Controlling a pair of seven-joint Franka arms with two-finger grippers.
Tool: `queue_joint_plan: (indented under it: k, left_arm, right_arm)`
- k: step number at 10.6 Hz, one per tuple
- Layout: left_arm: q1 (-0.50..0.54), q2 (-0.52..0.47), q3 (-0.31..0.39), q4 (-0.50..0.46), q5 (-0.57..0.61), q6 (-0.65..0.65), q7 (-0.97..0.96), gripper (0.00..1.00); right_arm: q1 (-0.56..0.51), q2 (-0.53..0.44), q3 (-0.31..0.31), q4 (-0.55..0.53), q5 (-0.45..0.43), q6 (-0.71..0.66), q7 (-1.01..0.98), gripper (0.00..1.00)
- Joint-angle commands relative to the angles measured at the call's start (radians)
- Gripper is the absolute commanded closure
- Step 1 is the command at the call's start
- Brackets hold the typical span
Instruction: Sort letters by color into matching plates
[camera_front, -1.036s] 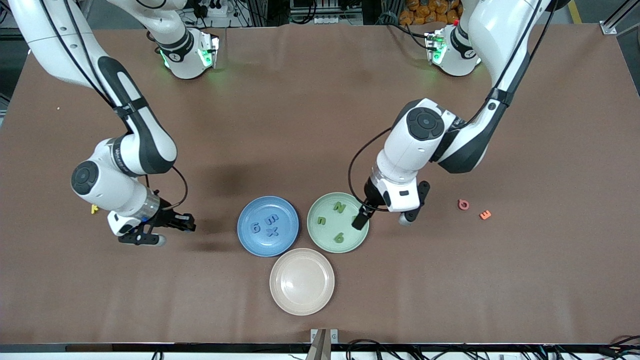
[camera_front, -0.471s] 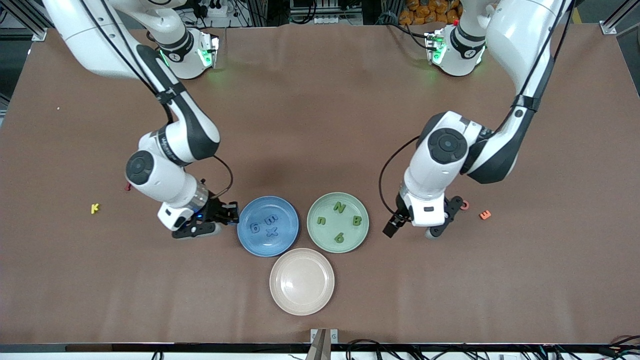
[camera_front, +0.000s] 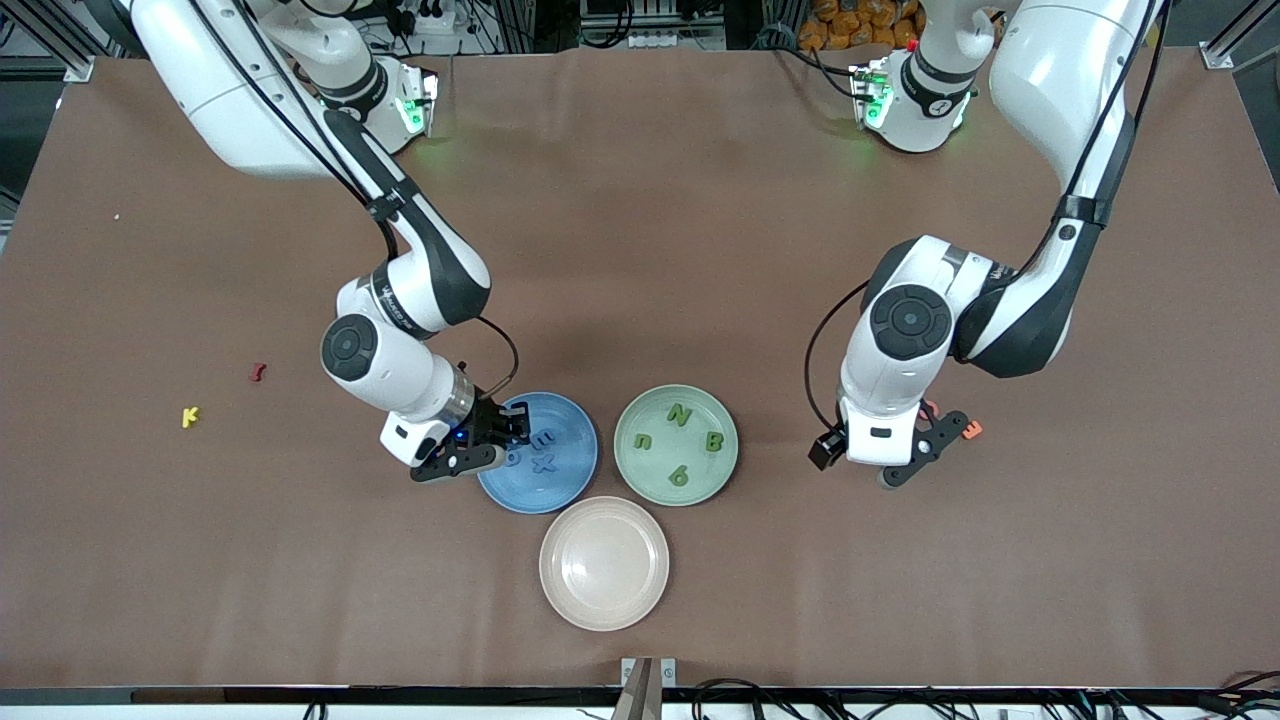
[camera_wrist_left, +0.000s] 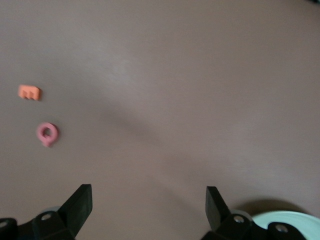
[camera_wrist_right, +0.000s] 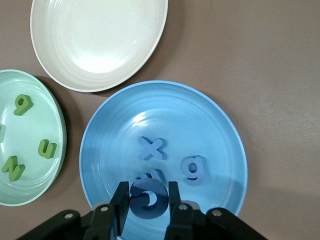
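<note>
My right gripper (camera_front: 505, 437) hangs over the edge of the blue plate (camera_front: 565, 485) toward the right arm's end. It is shut on a blue letter (camera_wrist_right: 148, 199), held upright between the fingers. In the blue plate (camera_wrist_right: 220, 130) lie an x (camera_wrist_right: 151, 148), a g (camera_wrist_right: 193, 170) and a third blue letter (camera_wrist_right: 156, 174) half hidden by the held one. The pale green plate (camera_front: 627, 465) holds several green letters, among them N (camera_front: 679, 415) and B (camera_front: 714, 440). My left gripper (camera_front: 860, 465) is open and empty over bare table beside the green plate (camera_wrist_left: 290, 220), toward the left arm's end.
A beige plate (camera_front: 604, 563) sits empty, nearer the front camera than the other two. An orange letter (camera_front: 970, 430) and a pink one (camera_wrist_left: 47, 134) lie by the left gripper. A yellow letter (camera_front: 190, 416) and a dark red one (camera_front: 258, 372) lie toward the right arm's end.
The right gripper has carried the blue letter from the right arm's end to over the blue plate. The left gripper has left the green plate, where a green B now lies.
</note>
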Motion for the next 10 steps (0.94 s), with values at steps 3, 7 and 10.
queue_joint_plan:
  k: [3,7,10]
  left_arm:
    - [-0.009,-0.023,0.008,-0.002,0.168,-0.259,0.29,0.0]
    - [0.035,-0.084,0.002,-0.017,0.033,-0.348,0.315,0.0]
    - [0.132,-0.18,-0.001,-0.064,-0.168,-0.347,0.318,0.0]
  right_arm:
    - [0.001,0.017,-0.008,0.033,-0.019,-0.007,0.091,0.0]
    - [-0.023,0.002,-0.082,0.033,-0.032,-0.016,-0.025,0.0]
    - [-0.085,-0.018,-0.125,0.033,-0.032,-0.043,-0.125,0.0]
